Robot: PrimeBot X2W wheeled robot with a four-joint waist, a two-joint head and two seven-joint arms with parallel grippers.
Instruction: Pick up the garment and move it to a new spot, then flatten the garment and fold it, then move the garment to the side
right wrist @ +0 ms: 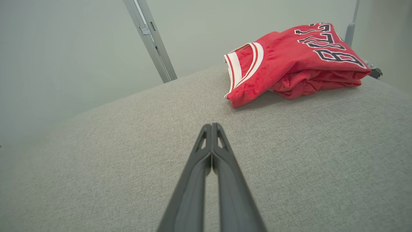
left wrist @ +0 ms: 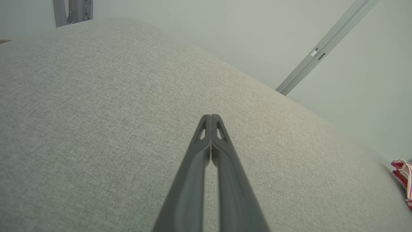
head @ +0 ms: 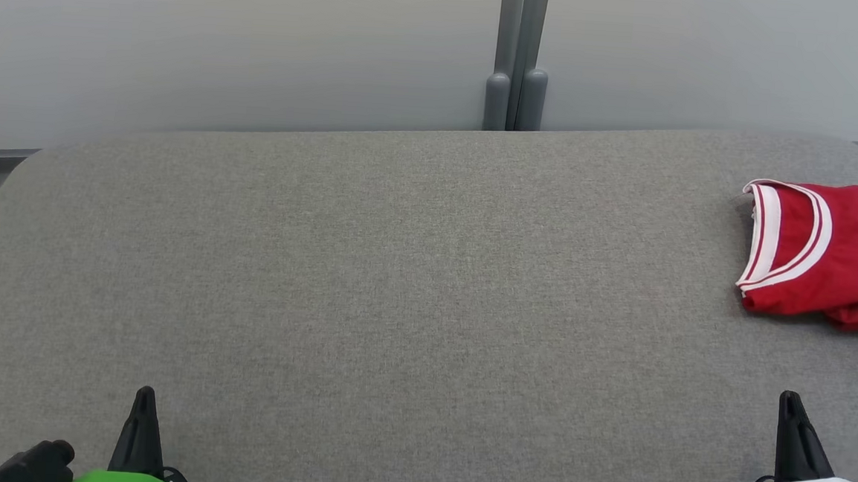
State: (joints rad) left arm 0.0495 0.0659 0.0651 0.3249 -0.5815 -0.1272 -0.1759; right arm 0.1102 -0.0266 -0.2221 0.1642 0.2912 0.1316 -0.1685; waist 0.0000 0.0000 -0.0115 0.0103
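Loosely folded, the red jersey [right wrist: 289,64] lies at the far right edge of the grey fabric table [head: 397,269]; white-and-red striped trim rings its neckline; dark, white-edged lettering crosses its top layer; the left gripper [left wrist: 211,116] and right gripper [right wrist: 211,125] are both clenched on nothing, neither touching it.

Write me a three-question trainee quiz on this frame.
1. True or false: the jersey lies spread flat at the centre of the table.
2. The right gripper is: A) open, B) shut on the jersey, C) shut and empty.
3. Which gripper is nearer the jersey?

Key: 1 false, it is bunched at the table's right end; 2 C; 3 the right gripper.
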